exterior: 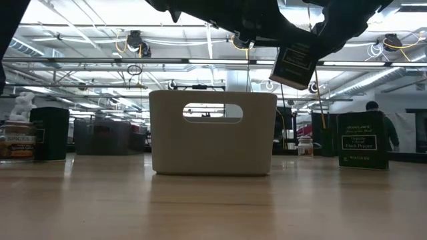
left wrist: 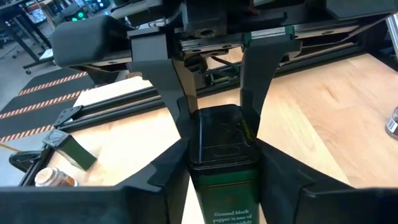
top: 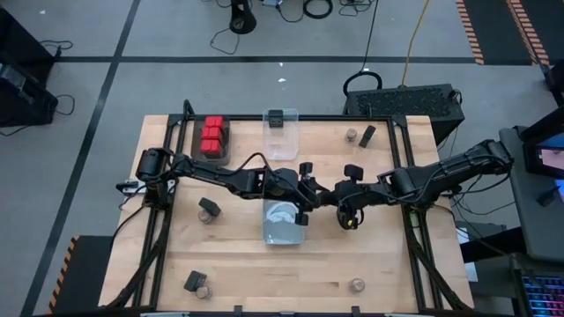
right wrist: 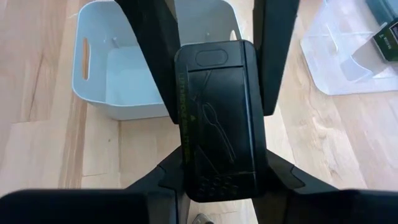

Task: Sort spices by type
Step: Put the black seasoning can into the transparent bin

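Note:
A black pepper tin (exterior: pixel 297 63) hangs tilted in the air, right of the white bin (top: pixel 284 220). My left gripper (top: pixel 308 195) and right gripper (top: pixel 342 199) meet on it over the table's middle, both shut on it. Red boxes (top: pixel 212 135) sit in a dark tray at the far left. One black tin (top: pixel 282 117) lies in the clear bin (top: pixel 282 136). Other black tins (top: pixel 209 209) (top: pixel 367 135) (top: pixel 194 282) and round jars (top: pixel 352 135) (top: pixel 357 284) stand scattered on the table. My left gripper pinches the tin's labelled body (left wrist: pixel 224 186) between its two fingers, one on each broad side. The tin is lifted clear of the table. My right gripper pinches the same tin at its lid end (right wrist: pixel 217 168), one finger on either side. Its wrist view looks straight onto the embossed lid (right wrist: pixel 217 106). In the left wrist view, its fingers (left wrist: pixel 180 118) come at the lid end from the side opposite my left gripper.
The white bin (exterior: pixel 212 133) stands just left of the held tin. Low view: a black tin (exterior: pixel 362 140) and a jar (exterior: pixel 305 145) at right, another tin (exterior: pixel 50 133) and jar (exterior: pixel 17 139) at left. Bare wood lies along the near middle.

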Robot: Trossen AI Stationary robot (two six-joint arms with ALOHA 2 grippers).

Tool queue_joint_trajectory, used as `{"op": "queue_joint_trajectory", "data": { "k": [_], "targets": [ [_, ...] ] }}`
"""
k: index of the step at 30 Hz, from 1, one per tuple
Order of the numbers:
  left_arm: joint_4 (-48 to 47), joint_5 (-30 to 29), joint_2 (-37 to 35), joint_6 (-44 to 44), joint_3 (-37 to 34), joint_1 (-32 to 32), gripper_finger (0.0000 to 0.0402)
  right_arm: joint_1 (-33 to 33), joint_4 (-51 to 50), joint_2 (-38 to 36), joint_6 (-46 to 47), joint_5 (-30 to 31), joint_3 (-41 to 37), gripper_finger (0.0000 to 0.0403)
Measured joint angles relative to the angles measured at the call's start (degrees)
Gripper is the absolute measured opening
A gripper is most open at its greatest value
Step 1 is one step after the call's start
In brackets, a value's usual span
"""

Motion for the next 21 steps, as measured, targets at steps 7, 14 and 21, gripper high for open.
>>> {"op": "queue_joint_trajectory", "data": {
  "k": [7, 14, 21],
  "targets": [
    [-0.1, -0.1, 0.0, 0.1, 0.0, 0.0, 0.0141, 0.0, -0.2, -0.1, -0.3, -0.2, 0.0, 0.0151],
    [-0.7, -0.1, -0.3, 0.1, 0.0, 0.7, 0.0142, 0.0, -2.3, -1.4, -1.5, 0.0, 0.0, 0.0195],
    [-5.1, 3.8, -4.9, 0.1, -0.1, 4.2, 0.0142, 0.0, -5.9, -6.4, 0.4, 0.2, 0.0, 0.0207]
  ]
}}
